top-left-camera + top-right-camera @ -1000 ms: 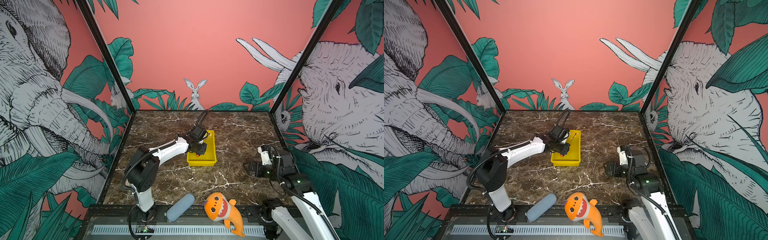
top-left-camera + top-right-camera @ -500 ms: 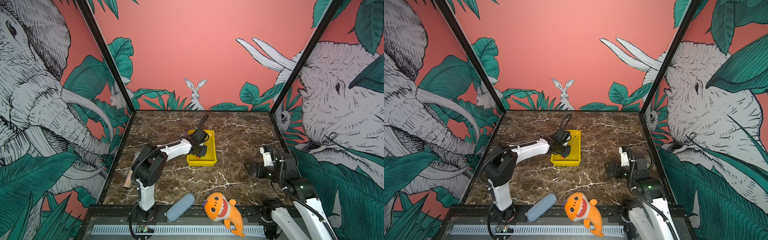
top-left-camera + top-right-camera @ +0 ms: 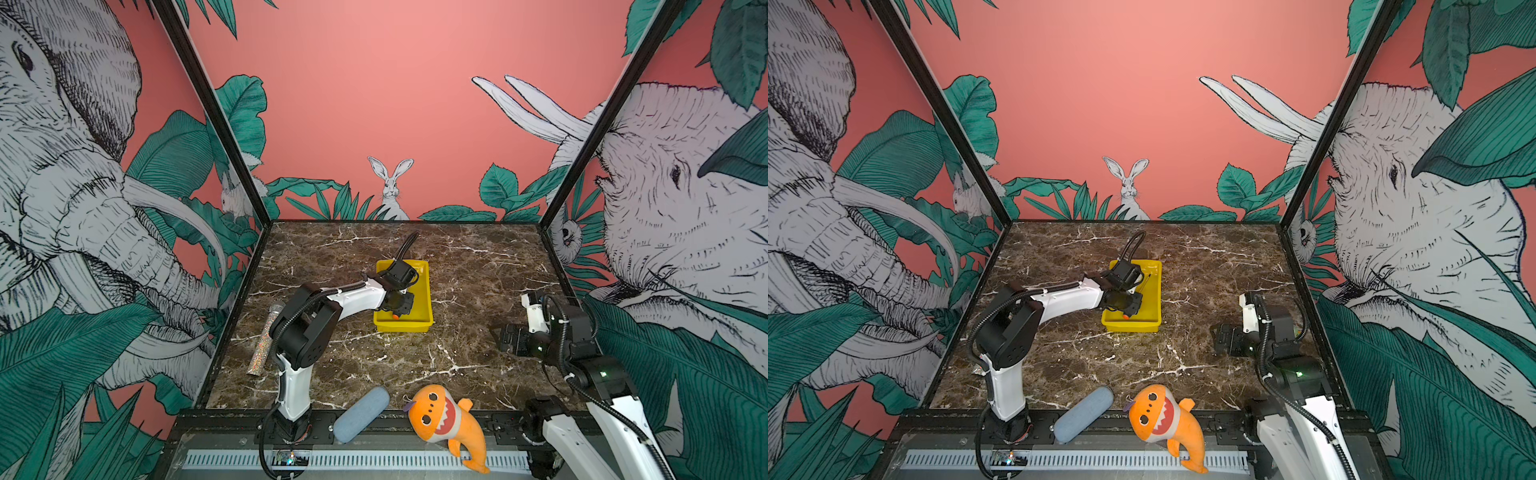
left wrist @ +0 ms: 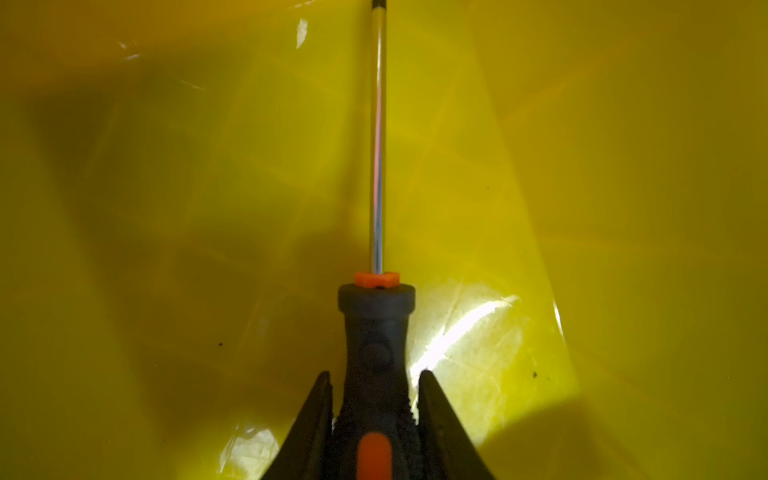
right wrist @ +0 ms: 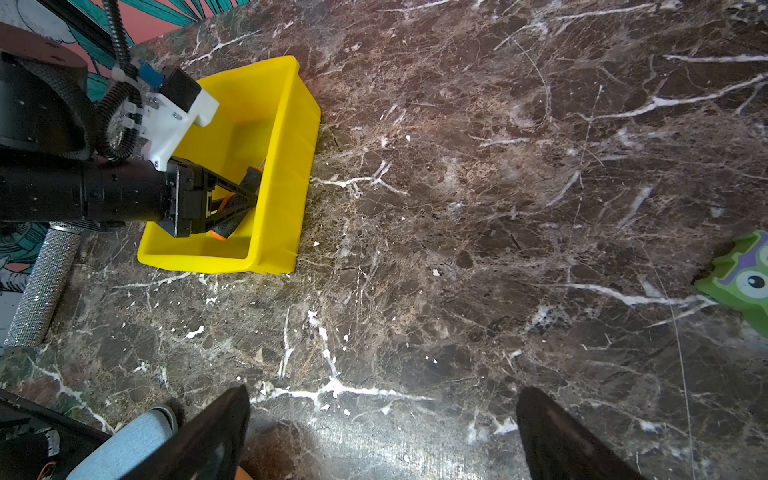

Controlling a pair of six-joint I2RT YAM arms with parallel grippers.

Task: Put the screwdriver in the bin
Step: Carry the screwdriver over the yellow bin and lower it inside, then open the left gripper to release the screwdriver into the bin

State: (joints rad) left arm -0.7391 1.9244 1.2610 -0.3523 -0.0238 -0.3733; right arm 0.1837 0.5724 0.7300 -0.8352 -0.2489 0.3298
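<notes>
The screwdriver is sitting low inside the bin, and the left claw is clamped on its black handle, both fingers pressing the grip from either side. Sweeping from the left now. A glittery silver microphone is lying on the desk close to the left wall, just beside the left arm. That arm is reaching across from its base toward the middle, and its claw is dipping into the near end of the yellow bin. In the left wrist view the thin metal shaft is running straight ahead over the yellow floor, with the orange collar showing where the shaft meets the handle. In both top views the orange butt is showing near the bin's front wall. Whether the tool is touching the floor of the bin, I cannot tell.

Moving on along the front edge, a blue-grey pouch is lying at a slant, and just to its right an orange shark plush is grinning up at us.

Over on the right, the right claw is hovering above bare marble with its fingers spread wide apart, gripping nothing and well apart from the bin. In the right wrist view a green toy with a big cartoon eye is lying on the desk.
</notes>
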